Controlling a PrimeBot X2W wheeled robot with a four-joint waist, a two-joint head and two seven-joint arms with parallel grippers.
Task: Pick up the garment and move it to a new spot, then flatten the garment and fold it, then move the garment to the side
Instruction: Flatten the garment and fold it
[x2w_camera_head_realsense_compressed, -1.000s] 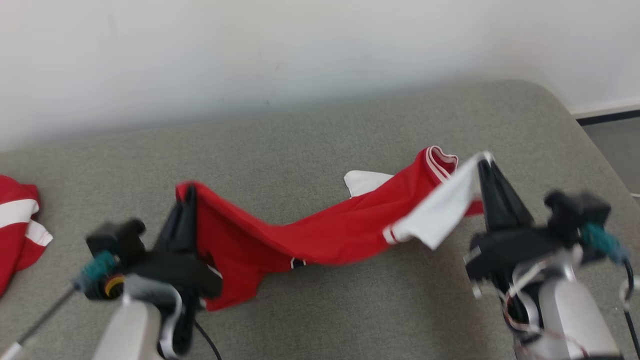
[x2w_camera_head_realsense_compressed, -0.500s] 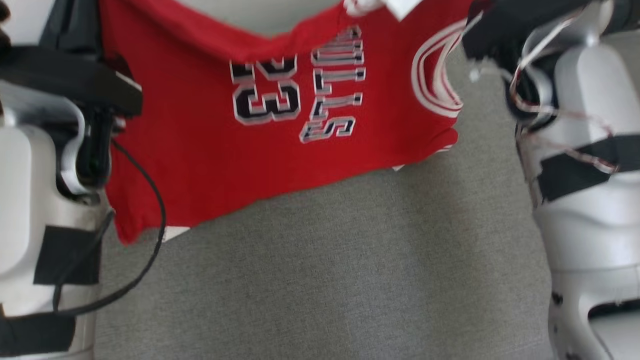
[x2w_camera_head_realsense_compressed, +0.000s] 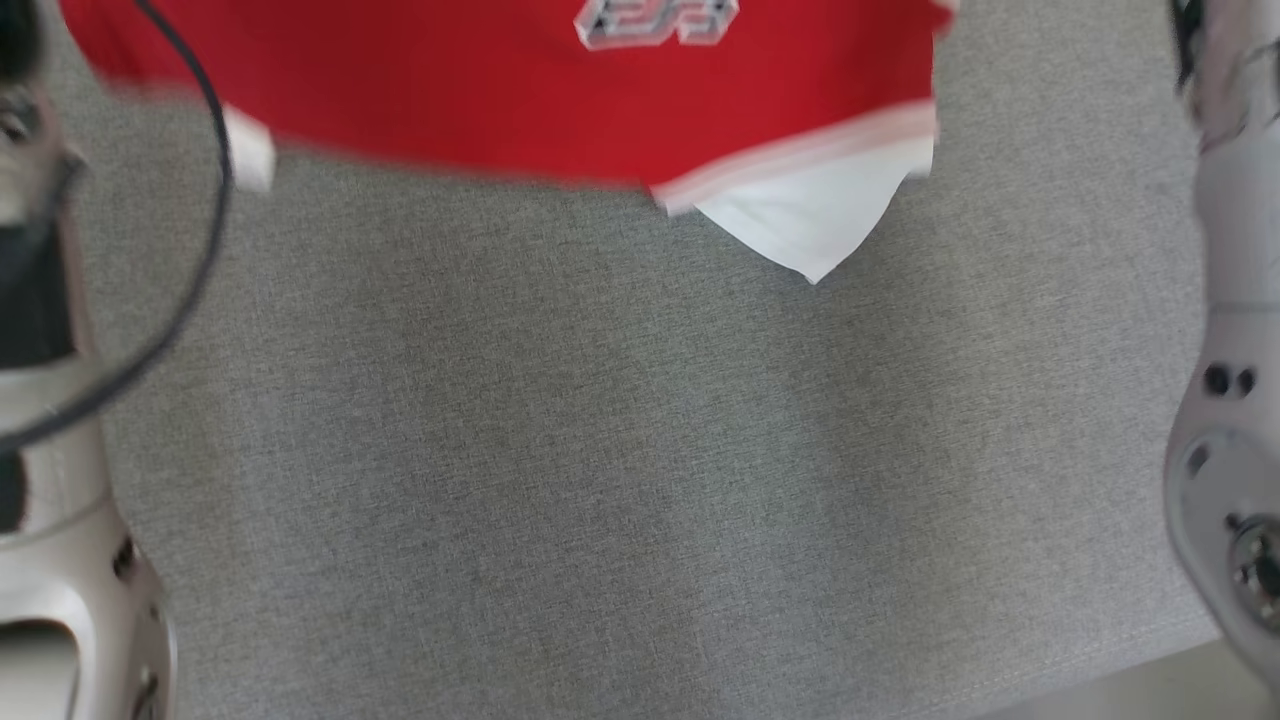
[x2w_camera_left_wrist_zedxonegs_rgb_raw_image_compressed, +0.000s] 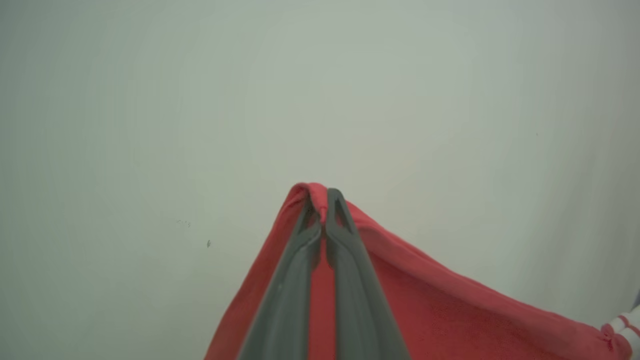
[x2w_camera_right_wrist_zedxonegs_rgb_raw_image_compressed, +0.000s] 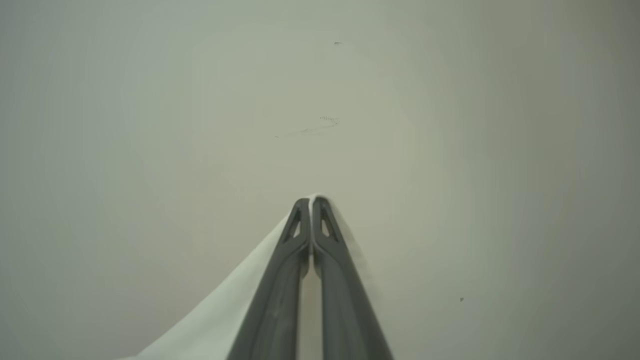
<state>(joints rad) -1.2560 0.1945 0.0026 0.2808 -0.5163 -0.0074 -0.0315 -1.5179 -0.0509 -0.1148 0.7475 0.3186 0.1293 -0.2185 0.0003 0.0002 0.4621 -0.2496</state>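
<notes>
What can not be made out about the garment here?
Head view: garment top cut off by upper edge; its print blurred.
Left wrist view: left tool covers the pinched red fold.
Right wrist view: right tool hides the white cloth's edge; the rest leaves the bottom edge.

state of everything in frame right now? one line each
garment: lifted, hanging spread between the two arms, unfolded, blurred in the head view
white panel: hangs below the red hem, point down
left end effector: shut on a red edge of the garment
right end effector: shut on a white edge of the garment
grey cushion: flat, below the hanging garment
</notes>
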